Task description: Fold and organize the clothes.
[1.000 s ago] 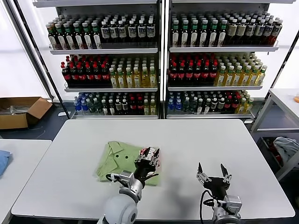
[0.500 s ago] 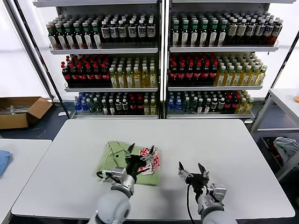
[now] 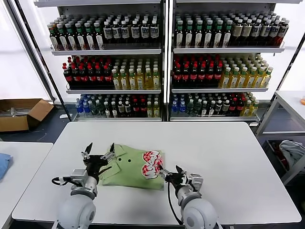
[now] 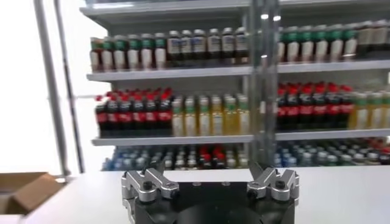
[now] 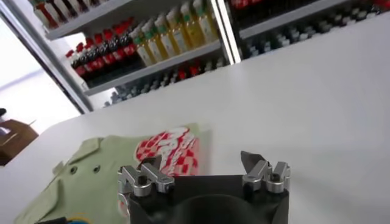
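One of the clothes, a light green polo shirt (image 3: 125, 168), lies folded on the white table (image 3: 214, 152). Its collar and buttons face up and its red-and-white graphic (image 3: 152, 170) is on the right part. My left gripper (image 3: 99, 151) hovers open at the shirt's left edge, nothing between its fingers. My right gripper (image 3: 170, 172) is open just off the shirt's right edge, beside the graphic. In the right wrist view the shirt (image 5: 91, 173) lies ahead of the open right gripper (image 5: 201, 165). The left wrist view shows the open left gripper (image 4: 210, 178) facing the shelves.
Shelves of bottles (image 3: 162, 62) stand behind the table. A cardboard box (image 3: 21, 112) sits on the floor at far left. A second table with a blue cloth (image 3: 3, 165) is at the left, and a cart with crumpled fabric (image 3: 292, 150) at the right.
My left gripper opened and drew off the shirt to its left edge. My right gripper moved left, up to the shirt's right edge. The graphic now shows uncovered.
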`<action>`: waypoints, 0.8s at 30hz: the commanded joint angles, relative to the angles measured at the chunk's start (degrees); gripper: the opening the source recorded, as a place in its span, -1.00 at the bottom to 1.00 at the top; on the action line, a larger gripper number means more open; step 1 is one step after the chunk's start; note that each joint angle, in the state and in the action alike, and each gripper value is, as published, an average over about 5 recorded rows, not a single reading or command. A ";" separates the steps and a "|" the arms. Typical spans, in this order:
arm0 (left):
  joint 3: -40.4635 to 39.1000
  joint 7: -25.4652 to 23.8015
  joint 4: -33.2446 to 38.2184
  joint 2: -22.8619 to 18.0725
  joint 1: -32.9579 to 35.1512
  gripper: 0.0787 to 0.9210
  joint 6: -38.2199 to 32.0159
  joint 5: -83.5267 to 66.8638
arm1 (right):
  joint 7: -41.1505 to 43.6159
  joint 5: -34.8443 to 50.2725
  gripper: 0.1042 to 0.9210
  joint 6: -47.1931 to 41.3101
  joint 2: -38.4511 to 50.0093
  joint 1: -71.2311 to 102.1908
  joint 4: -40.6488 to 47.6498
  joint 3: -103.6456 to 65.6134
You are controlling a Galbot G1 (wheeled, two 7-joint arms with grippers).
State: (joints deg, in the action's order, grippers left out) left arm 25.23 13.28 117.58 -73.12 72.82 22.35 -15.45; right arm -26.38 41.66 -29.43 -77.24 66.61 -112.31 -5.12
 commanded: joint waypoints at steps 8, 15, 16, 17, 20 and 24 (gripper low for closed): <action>5.95 0.63 1.21 1.40 2.90 0.77 0.74 -0.50 | -4.44 1.72 0.30 -1.92 -5.07 -4.80 6.47 5.66; 5.66 0.53 1.03 1.19 3.50 0.77 0.73 -0.46 | -4.73 0.46 0.31 -2.12 -4.28 -3.14 3.83 3.22; 5.57 0.52 1.00 1.10 3.52 0.77 0.73 -0.45 | -4.51 -0.18 0.34 -2.07 -4.15 -2.81 3.29 2.92; 5.46 0.52 0.95 0.99 3.51 0.77 0.74 -0.43 | -4.32 -0.75 0.35 -2.01 -4.06 -2.54 2.90 2.74; 4.99 0.53 0.77 0.66 3.43 0.77 0.76 -0.32 | -3.72 -2.43 0.42 -1.83 -3.89 -1.85 2.26 2.63; 4.58 0.58 0.62 0.27 3.41 0.77 0.80 -0.27 | -3.57 -3.17 0.45 -1.78 -4.00 -1.61 2.84 2.81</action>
State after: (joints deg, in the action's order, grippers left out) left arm 29.50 13.76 118.15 -72.80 75.83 23.03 -15.75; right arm -29.85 40.88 -31.20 -80.92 64.36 -108.80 -1.91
